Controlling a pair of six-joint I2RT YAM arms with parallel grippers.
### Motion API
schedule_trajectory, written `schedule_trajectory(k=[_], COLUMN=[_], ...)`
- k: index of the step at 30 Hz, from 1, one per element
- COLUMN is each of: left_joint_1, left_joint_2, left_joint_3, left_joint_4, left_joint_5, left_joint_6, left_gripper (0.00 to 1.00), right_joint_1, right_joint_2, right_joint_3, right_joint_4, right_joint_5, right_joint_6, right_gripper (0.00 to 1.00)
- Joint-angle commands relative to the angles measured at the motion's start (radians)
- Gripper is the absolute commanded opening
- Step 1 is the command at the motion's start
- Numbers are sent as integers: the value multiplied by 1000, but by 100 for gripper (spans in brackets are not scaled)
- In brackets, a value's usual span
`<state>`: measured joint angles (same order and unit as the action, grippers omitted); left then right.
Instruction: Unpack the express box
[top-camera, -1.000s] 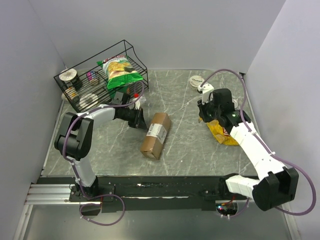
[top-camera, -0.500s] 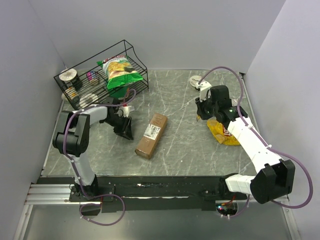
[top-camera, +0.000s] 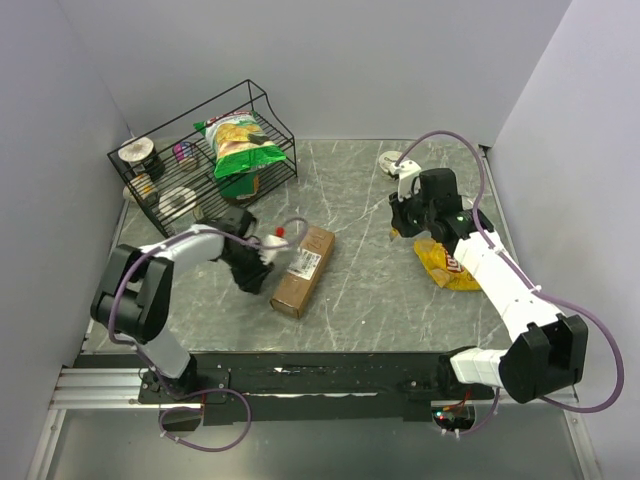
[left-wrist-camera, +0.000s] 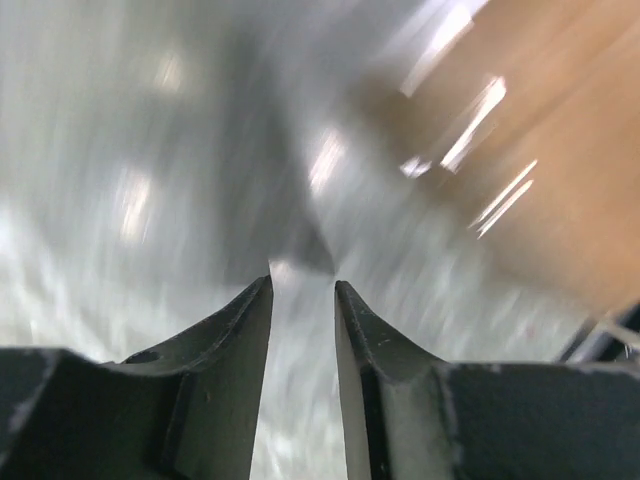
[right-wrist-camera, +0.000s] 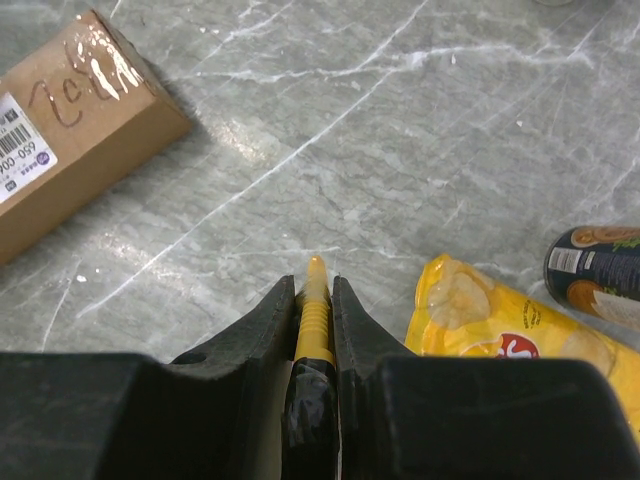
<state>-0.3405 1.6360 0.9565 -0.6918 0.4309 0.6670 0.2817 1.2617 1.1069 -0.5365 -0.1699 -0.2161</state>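
The box (top-camera: 303, 270) is lying flat on the table (top-camera: 360, 200), just beside the left gripper (top-camera: 258, 270) on its right. The overhead view is not showing whether the two are touching. It is a long, narrow brown carton lying aslant, with a white printed label (right-wrist-camera: 20, 150) on its top face. Glossy clear tape (right-wrist-camera: 92, 58) is catching the light over one end. From the right gripper (right-wrist-camera: 314, 285) it is sitting well apart, ahead and off to the left of the fingers.

The left gripper's jaws are standing a narrow gap apart with nothing between them. Its wrist view is badly blurred, showing only a brown mass up and to the right of the fingertips. The right gripper's fingers are pressing on a yellow tool (right-wrist-camera: 314, 320) with a ribbed yellow front and a black body, its tip pointing out past the fingertips over bare table.

The table is showing a grey marbled top with pale veins and bright glare spots. A yellow bag (right-wrist-camera: 500, 330) is lying just to the right of the right gripper, and a dark can (right-wrist-camera: 600, 270) is sitting beyond it. A black wire rack (top-camera: 270, 110) is standing far out beyond the left gripper, holding a green bag (top-camera: 240, 140). Pale grey walls (top-camera: 400, 60) are closing in the table on three sides.
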Motion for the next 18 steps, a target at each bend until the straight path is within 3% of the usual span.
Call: schedule_trajectory(k=[1, 3, 6, 11, 14, 18], left_joint_1=[-187, -293, -342, -419, -445, -404], left_joint_2=[30, 73, 168, 388, 400, 400], left_joint_3=[74, 117, 238, 579, 639, 737], left_joint_4=[146, 129, 126, 18, 72, -95], left_joint_5=[32, 84, 166, 326, 370, 384], left_joint_6=[51, 71, 97, 155, 106, 122], left_gripper=[38, 38, 39, 48, 53, 54], right_joint_1=[4, 4, 4, 4, 4, -3], right_joint_2=[10, 5, -4, -19, -36, -61], right_joint_3=[73, 76, 77, 53, 41, 30], right_joint_4=[30, 30, 23, 15, 13, -2], right_joint_5=[-10, -8, 0, 21, 46, 90], right_joint_6=[17, 15, 12, 9, 0, -20], right_gripper=[0, 0, 0, 0, 0, 0])
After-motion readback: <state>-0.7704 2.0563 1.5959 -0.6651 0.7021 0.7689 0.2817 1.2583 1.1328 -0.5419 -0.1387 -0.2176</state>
